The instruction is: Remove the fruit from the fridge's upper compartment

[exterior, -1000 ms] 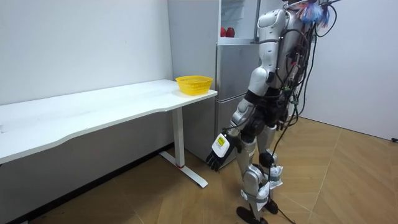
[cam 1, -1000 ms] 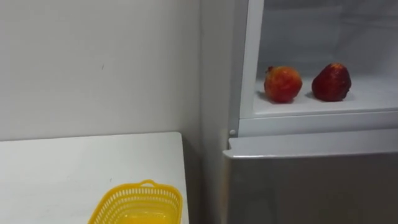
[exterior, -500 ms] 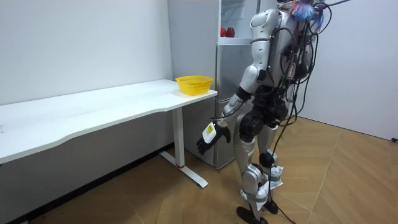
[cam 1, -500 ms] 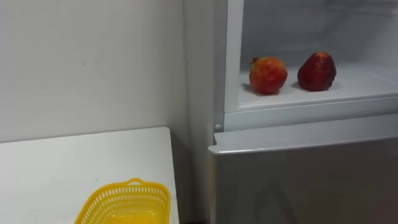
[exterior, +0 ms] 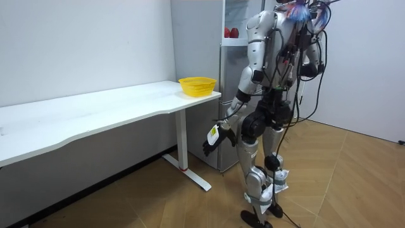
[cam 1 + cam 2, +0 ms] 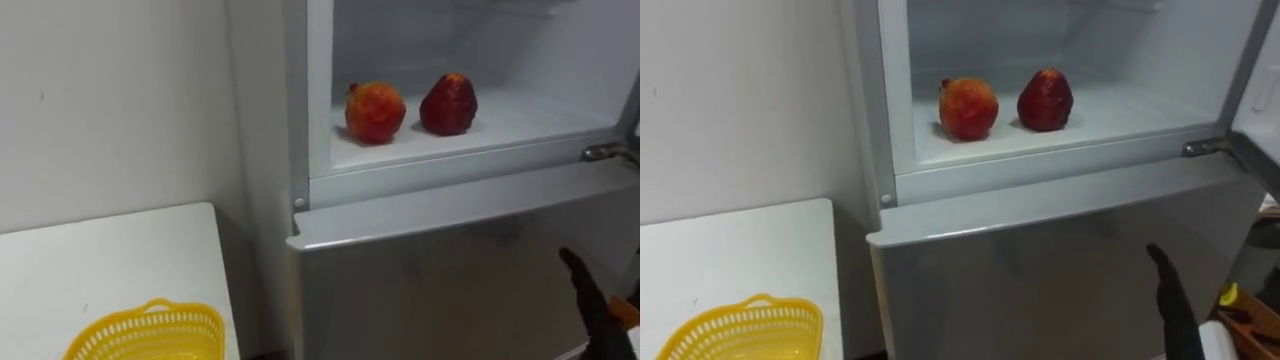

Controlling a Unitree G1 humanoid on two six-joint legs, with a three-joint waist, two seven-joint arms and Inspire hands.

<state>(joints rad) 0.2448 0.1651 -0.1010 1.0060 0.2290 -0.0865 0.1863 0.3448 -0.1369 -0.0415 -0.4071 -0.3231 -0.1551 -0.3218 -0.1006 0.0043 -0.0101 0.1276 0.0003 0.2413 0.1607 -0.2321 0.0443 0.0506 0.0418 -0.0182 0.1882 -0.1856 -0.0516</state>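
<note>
The right hand [image 6: 1172, 298], fingers straight, is low before the lower fridge door [image 6: 1040, 260]. It should clear the shelf [image 6: 1120, 118] lip, then wrap the dark red fruit [image 6: 1045, 100] gently. The left hand [image 5: 212, 137] hangs relaxed.

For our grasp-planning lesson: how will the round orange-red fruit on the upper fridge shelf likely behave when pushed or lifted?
The round orange-red fruit is nearly spherical on a flat white fridge shelf, so a push would probably roll it, perhaps into the dark red fruit beside it. Its skin looks taut, so it likely stays firm when gripped.
</note>
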